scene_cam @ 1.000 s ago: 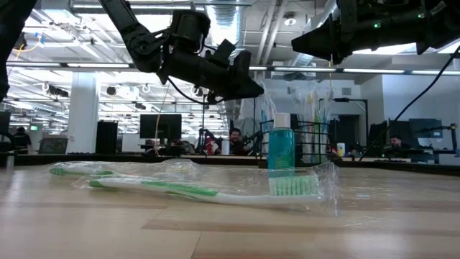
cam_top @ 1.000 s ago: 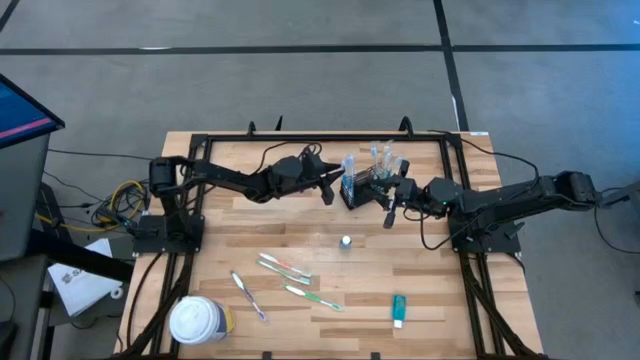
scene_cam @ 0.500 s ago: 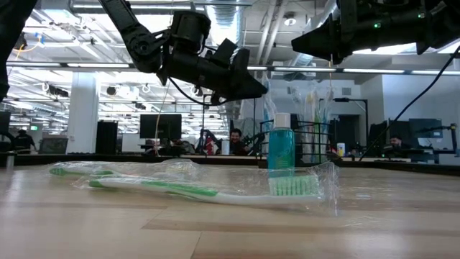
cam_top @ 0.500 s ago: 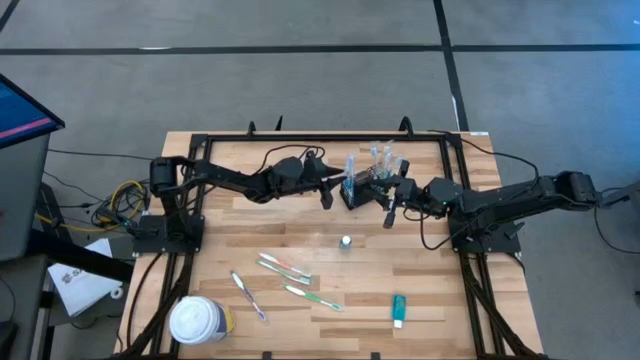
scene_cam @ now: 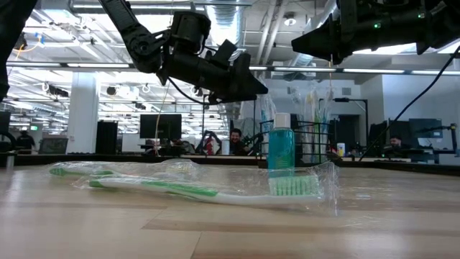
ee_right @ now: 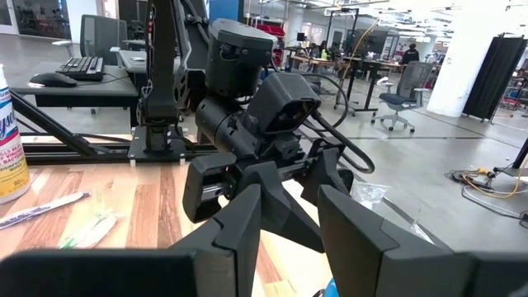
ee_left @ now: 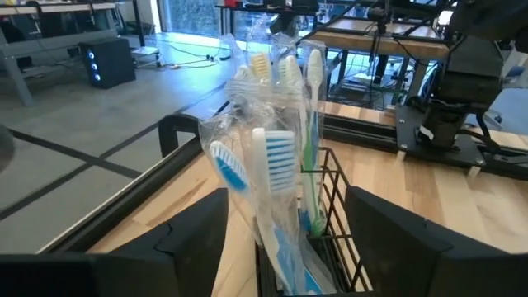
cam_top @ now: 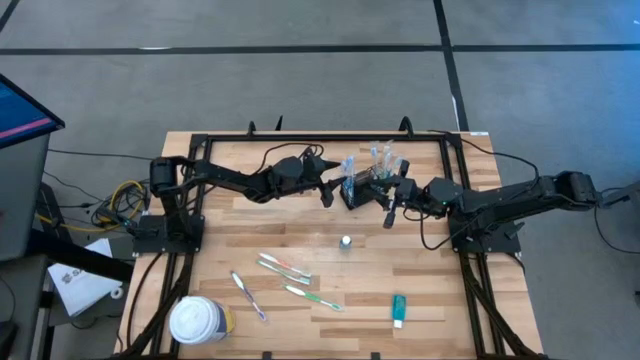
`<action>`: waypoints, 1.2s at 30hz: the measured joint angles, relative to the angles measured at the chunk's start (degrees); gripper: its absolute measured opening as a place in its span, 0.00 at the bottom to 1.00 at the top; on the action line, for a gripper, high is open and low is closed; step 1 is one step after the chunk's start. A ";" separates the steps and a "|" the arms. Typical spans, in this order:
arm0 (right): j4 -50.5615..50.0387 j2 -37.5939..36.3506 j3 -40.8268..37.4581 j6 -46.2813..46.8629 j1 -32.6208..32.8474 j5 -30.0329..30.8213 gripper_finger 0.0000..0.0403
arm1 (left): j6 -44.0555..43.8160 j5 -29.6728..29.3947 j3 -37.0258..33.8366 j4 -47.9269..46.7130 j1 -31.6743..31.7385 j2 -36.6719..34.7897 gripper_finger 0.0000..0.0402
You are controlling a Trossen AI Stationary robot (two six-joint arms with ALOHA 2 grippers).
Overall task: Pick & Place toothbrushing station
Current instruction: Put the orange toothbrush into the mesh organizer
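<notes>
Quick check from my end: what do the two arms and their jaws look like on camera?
Both arms are dark, slim and jointed, with black cables looped along them. The left gripper and right gripper each end in two broad, flat, matte black jaws. Small green lights glow on the right arm in the low view. No markings show.

overhead, table-level, 2 wrist cams

Objects on and around the workbench
A white-lidded round tub [cam_top: 197, 319] stands at the wooden table's [cam_top: 230, 228] near-left corner; yellow cables [cam_top: 122, 199] and papers [cam_top: 80, 274] lie on the floor
</notes>
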 joint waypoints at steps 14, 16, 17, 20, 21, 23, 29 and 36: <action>-0.02 0.00 0.00 0.00 0.00 -0.02 0.28 | -0.23 -0.03 0.02 -15.76 -1.08 -10.03 0.59; -0.04 0.00 0.00 0.02 0.00 -0.02 0.28 | -0.27 0.91 0.02 -20.28 -1.92 -11.70 0.59; -0.03 0.00 0.00 0.02 0.00 -0.02 0.28 | -0.29 1.84 0.02 -22.28 -2.43 -12.44 0.59; -0.02 0.00 0.00 0.02 0.00 -0.01 0.28 | -0.30 3.65 -0.30 -27.57 -4.34 -14.84 0.59; -0.04 0.00 0.00 0.02 0.00 -0.02 0.28 | -0.31 3.71 -0.73 -28.68 -5.20 -15.71 0.59; -0.04 0.00 0.00 0.02 0.00 -0.02 0.28 | -0.31 4.08 -1.96 -29.37 -7.07 -17.32 0.59; -0.04 0.00 0.00 0.02 0.02 -0.02 0.28 | -0.33 4.10 -7.58 -29.41 -13.45 -23.12 0.59; -0.09 0.00 0.00 0.04 0.02 -0.07 0.28 | -2.20 4.14 -14.45 -29.57 -20.46 -28.63 0.59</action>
